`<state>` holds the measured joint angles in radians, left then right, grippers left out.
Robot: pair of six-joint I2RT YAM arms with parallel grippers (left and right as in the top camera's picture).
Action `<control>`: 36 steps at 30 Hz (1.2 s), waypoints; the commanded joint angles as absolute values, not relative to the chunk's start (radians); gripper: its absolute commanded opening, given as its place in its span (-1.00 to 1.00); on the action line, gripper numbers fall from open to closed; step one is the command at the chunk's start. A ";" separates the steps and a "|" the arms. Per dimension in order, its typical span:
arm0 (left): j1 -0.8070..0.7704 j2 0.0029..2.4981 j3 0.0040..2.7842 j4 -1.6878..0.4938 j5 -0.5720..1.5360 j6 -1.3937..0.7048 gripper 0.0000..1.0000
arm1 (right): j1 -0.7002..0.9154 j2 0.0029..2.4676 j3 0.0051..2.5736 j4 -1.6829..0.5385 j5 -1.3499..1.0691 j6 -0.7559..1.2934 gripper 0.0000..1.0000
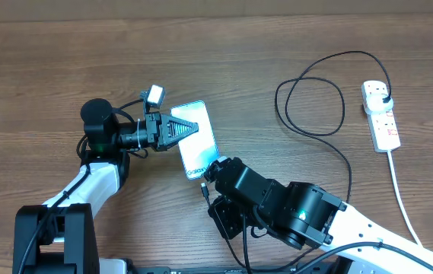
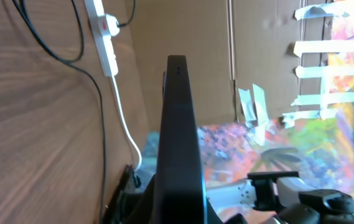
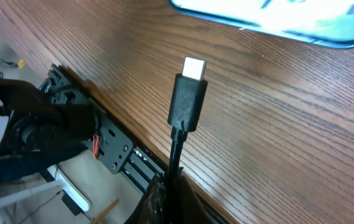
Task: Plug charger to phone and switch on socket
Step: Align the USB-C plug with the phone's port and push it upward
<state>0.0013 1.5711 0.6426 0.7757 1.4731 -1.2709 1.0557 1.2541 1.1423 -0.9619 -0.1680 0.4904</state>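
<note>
phone (image 1: 197, 156) is being clamped by left gripper (image 1: 189, 127), unplugged charger connector (image 3: 189, 93) being pinched ahead of right gripper (image 1: 209, 180) jaws; socket (image 1: 382, 116) switching pending.

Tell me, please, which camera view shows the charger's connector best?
The right wrist view: the connector fills the centre, metal tip towards the phone. Overhead shows only a dark speck by the phone's end; the left wrist view shows only its cable.

This looks like a robot lab bench. A left arm (image 1: 102, 175) and a right arm (image 1: 300, 213) stand at one edge of a wood-grain table (image 1: 49, 61). A bare metal bracket (image 3: 111, 146) with loose wires shows there. Beyond the table is a cardboard wall (image 2: 183, 37) with strips of tape (image 2: 326, 46).
</note>
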 commanded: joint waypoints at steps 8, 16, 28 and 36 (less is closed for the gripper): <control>-0.002 1.563 0.672 0.791 1.554 -1.351 -0.91 | 1.059 1.248 1.140 -0.958 -0.157 0.509 -0.92; -0.002 1.563 0.672 0.790 1.565 -1.351 -0.91 | 1.058 1.264 1.140 -0.955 -0.157 0.510 -0.92; -0.002 1.563 0.672 0.791 1.544 -1.427 -0.92 | 1.058 1.264 1.140 -0.952 -0.158 0.528 -0.92; -0.002 1.563 0.672 0.791 1.542 -1.365 -0.91 | 1.058 1.264 1.140 -0.951 -0.158 0.528 -0.92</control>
<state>0.0013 1.5711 0.6426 0.7834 1.5372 -1.4097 1.0554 1.2636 1.1423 -0.9581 -0.1677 0.5240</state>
